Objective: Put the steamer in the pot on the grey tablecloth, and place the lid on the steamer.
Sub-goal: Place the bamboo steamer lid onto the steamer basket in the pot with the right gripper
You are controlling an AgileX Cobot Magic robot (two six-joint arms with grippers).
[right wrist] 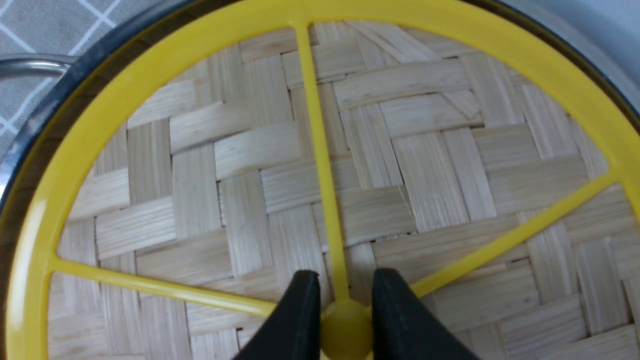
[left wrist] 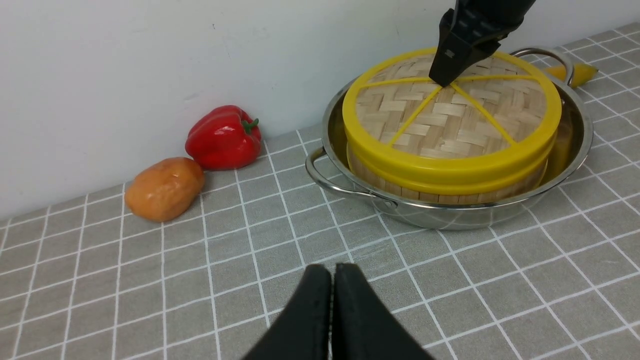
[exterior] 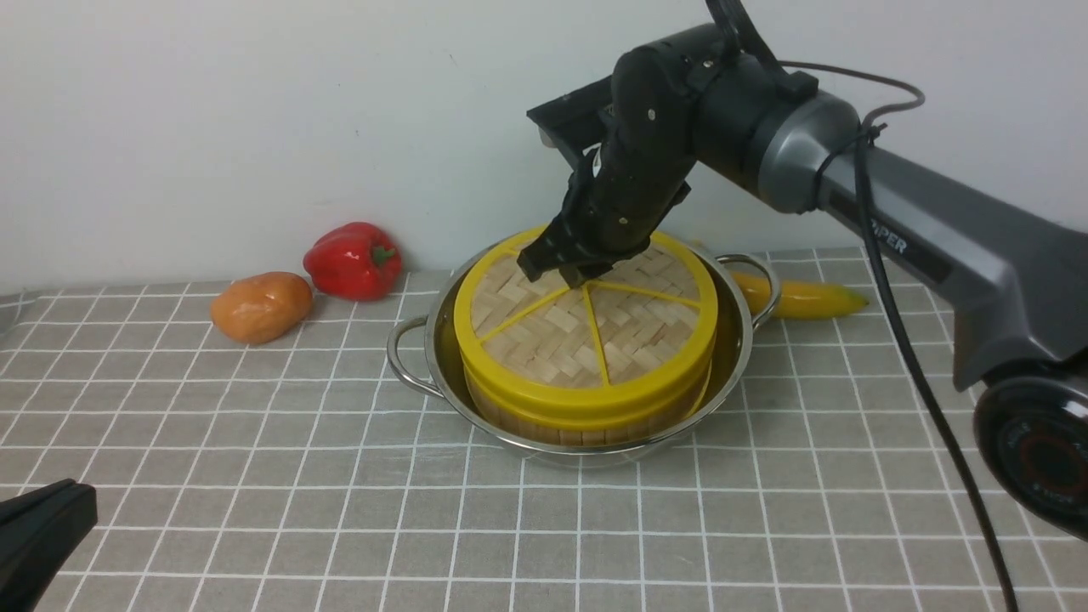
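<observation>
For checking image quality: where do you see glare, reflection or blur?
Front view: even light, the pot wall mirrors yellow. Left wrist view: white glare spots on the pepper. Right wrist view: the lid is sharp, the pot rim at the corners blurred.

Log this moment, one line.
lid: on steamer | steamer: in pot | pot: on grey tablecloth | right gripper: shut on lid knob | left gripper: shut, empty

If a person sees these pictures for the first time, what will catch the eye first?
The yellow-rimmed woven lid sits on the steamer inside the shiny pot in the middle of the scene, and the right gripper pinches its centre knob. By the back wall, left of the pot, a red pepper stands out.
</observation>
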